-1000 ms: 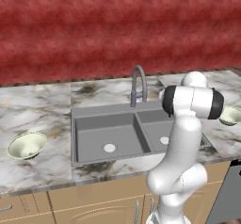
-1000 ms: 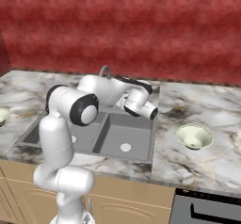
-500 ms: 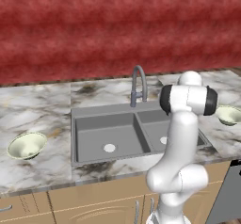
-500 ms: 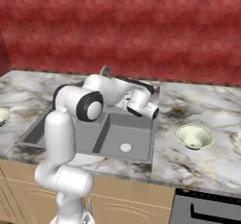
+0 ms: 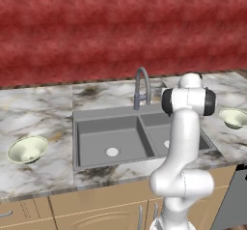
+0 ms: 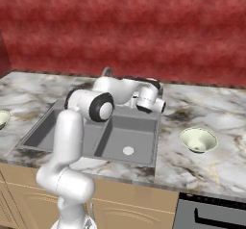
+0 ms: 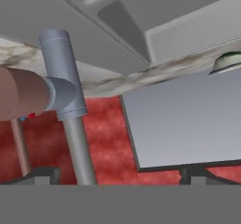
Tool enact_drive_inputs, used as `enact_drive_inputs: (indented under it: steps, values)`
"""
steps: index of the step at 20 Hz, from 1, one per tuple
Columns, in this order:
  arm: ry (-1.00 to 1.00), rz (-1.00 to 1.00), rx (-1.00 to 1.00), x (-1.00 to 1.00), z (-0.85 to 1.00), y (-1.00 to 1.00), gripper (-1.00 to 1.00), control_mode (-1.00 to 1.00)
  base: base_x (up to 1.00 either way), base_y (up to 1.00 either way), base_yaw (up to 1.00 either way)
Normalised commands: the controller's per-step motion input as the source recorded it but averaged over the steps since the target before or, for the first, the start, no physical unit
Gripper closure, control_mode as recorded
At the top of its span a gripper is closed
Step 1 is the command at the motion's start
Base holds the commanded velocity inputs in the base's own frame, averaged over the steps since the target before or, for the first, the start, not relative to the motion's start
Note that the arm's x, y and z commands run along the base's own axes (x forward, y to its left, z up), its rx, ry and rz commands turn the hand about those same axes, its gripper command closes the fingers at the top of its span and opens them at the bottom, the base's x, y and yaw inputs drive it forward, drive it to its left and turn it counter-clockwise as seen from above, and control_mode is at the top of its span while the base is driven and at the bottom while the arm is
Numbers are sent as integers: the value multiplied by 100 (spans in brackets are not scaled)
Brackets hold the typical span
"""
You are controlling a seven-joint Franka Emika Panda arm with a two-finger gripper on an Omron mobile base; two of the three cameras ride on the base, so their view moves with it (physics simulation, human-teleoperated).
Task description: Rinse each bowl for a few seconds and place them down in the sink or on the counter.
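A white robot arm with dark joints is rising in front of a grey rectangular double-basin sink [image 5: 96, 127] that is sitting sunk into a white-and-grey marbled stone tabletop [image 5: 38, 108] with brownish veins, above tan wooden cabinets [image 5: 96, 207]. Behind it all, a deep red wall [image 5: 120, 31] is running the full width of the scene.

The arm is bending over the right basin, and its tool [image 6: 161, 107] is hanging at the far right edge of the sink, close to the curved grey faucet [image 5: 141, 86] that is standing at the far rim between the two basins. In the hand view the faucet's grey stem is showing large and close, with the tool's two small dark fingertips [image 7: 42, 175] standing wide apart at the bottom – nothing is sitting between them, so the tool is fully open and holding nothing.

Two round shallow bowls, pale cream-green with lighter rims, are resting upright on the tabletop, well apart from each other. The left bowl [image 5: 27, 149] is sitting to the left of the sink, near the front edge of the tabletop. The right bowl [image 6: 198, 140] is sitting to the right of the sink – near it, but not touching it. Neither bowl is touching the tool.

Each basin is showing a round white drain [image 5: 112, 152] in its floor. A dark appliance front [image 6: 211, 213] is showing below the tabletop at the near right.
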Motion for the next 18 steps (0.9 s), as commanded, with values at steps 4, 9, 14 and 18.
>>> enact_drive_inputs:
  steps: [4,9,14,18]
  values:
    - [0,13,0,20,-12,0,-100,-100,0,0,0]
    - [-3,0,0,21,-25,0,-100,-100,0,0,0]
    - [-7,0,0,16,-16,2,-100,-100,0,0,0]
    - [-4,-2,0,11,-1,12,-100,-100,0,0,0]
